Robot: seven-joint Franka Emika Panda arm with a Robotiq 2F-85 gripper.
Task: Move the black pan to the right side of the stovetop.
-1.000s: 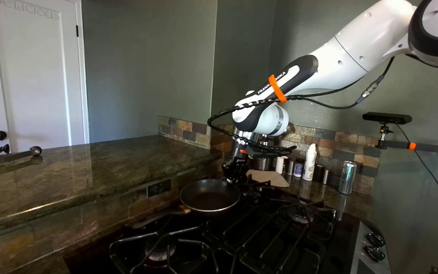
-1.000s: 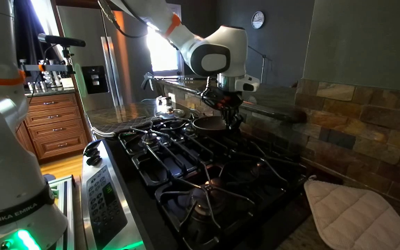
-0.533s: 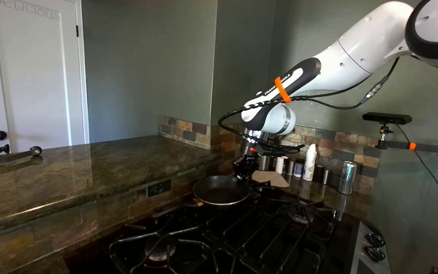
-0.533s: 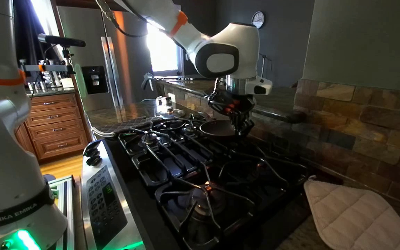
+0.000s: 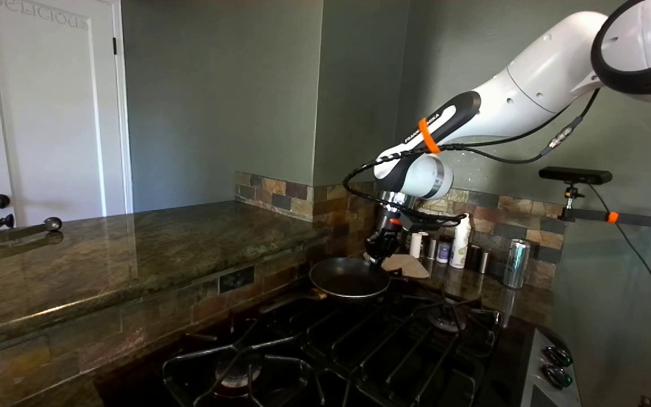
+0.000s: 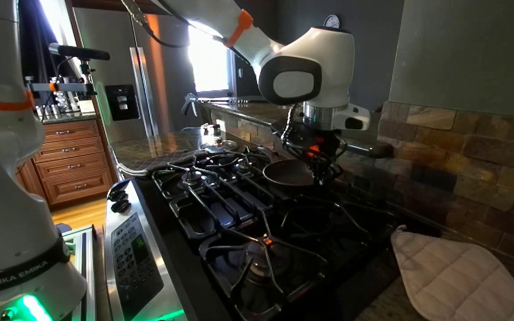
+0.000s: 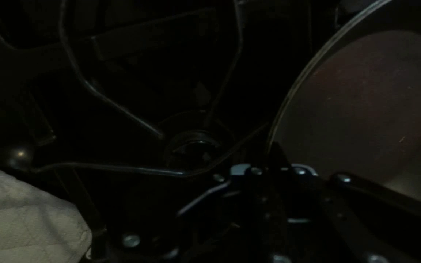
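Observation:
The black pan (image 5: 350, 278) is at the wall side of the stovetop (image 6: 221, 214). It also shows in an exterior view (image 6: 287, 174) and at the right of the wrist view (image 7: 360, 109). Its handle (image 5: 291, 299) points away from my gripper. My gripper (image 5: 376, 261) points down at the rim opposite the handle. In the wrist view its fingers (image 7: 270, 160) are close together with the pan's rim running between them. The other exterior picture of the gripper (image 6: 320, 178) agrees. The fingertips are very dark. I cannot tell whether the pan touches the grates.
A pale quilted pot holder (image 6: 462, 272) lies on the counter beyond the stovetop's end, also in the wrist view (image 7: 24, 219). Bottles and canisters (image 5: 461, 243) stand behind it. A raised stone ledge (image 5: 190, 243) and tile wall (image 6: 453, 174) border the stovetop. Cast-iron grates (image 6: 266, 240) stick up.
My gripper and the pan have moved together along the stovetop towards the pot holder, rightwards in both exterior views. The rim has stayed at the fingers.

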